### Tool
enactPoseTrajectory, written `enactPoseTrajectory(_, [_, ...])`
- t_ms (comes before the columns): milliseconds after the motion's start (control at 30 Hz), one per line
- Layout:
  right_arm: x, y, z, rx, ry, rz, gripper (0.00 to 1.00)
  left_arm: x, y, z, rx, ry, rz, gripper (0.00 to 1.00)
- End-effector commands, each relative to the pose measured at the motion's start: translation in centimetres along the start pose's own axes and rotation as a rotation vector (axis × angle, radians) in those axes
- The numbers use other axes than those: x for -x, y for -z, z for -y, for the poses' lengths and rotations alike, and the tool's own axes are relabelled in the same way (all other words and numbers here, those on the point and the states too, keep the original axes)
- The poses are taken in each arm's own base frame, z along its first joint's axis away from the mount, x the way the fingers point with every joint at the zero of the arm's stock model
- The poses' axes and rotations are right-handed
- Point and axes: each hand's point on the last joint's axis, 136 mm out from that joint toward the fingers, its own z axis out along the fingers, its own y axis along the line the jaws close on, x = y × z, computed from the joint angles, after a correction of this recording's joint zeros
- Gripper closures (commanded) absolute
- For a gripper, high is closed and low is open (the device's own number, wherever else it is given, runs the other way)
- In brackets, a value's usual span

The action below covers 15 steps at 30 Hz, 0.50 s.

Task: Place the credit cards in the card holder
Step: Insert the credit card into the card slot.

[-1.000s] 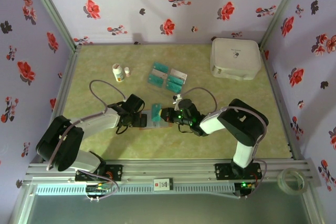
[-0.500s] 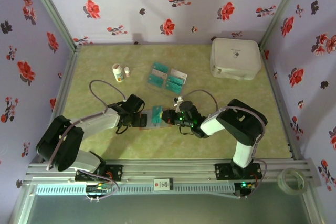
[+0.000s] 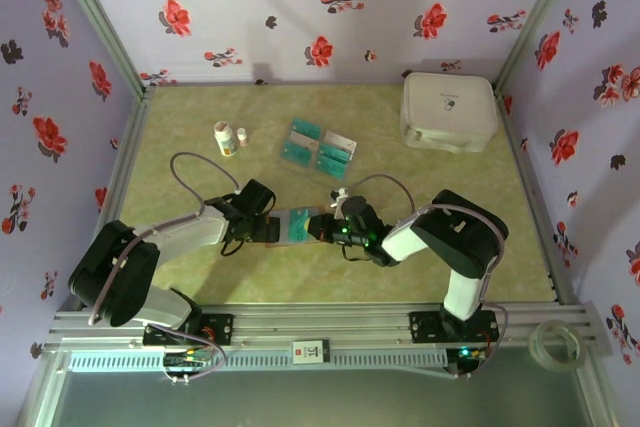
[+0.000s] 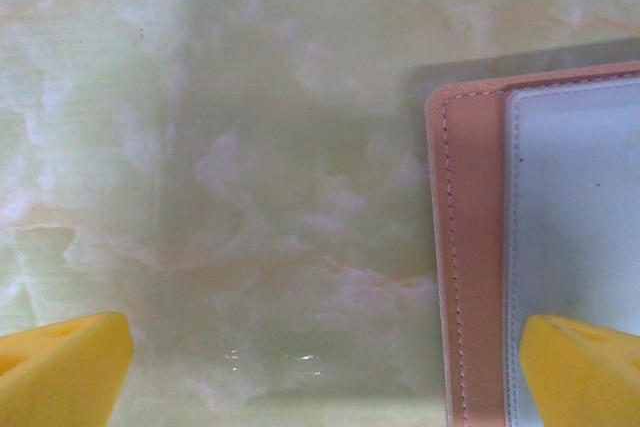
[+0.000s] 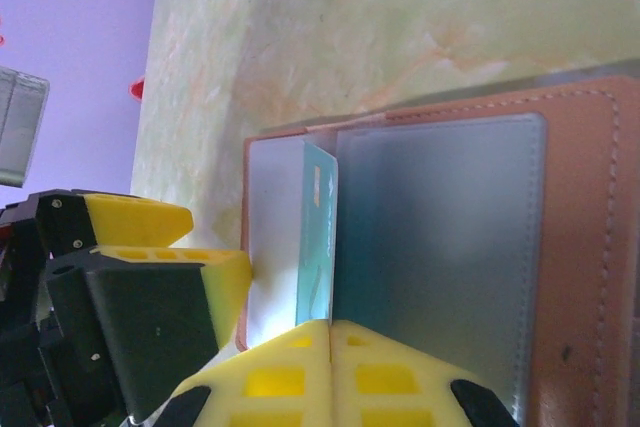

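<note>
A pale green marbled table sits inside lilac walls printed with red flowers. The reddish-brown card holder lies open and flat midway between the left and right edges, closer to the near edge, between the two grippers.

The right gripper has its yellow fingers pressed together on a teal credit card. One long side of the card is tucked under the holder's frosted plastic sleeve.

The left gripper is spread wide, one fingertip over the holder's left part and the other over bare table.

More credit cards lie in two neat columns nearer the far edge. Two small white bottles stand to their left, and a white rounded case fills the far right corner.
</note>
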Motion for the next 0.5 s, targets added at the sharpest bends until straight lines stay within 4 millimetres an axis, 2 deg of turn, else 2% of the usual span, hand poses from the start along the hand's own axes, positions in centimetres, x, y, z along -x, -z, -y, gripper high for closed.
enactPoseTrajectory(0, [-0.94, -0.06, 1.07, -0.027, -0.023, -0.018, 1.00, -1.07, -0.37, -0.98, 0.047, -0.004, -0.022, 0.00])
enactPoseTrajectory(467, [-1.62, -0.55, 1.61, -0.051, -0.047, -0.064, 1.00, -1.05, -0.34, -0.98, 0.047, -0.002, -0.021, 0.00])
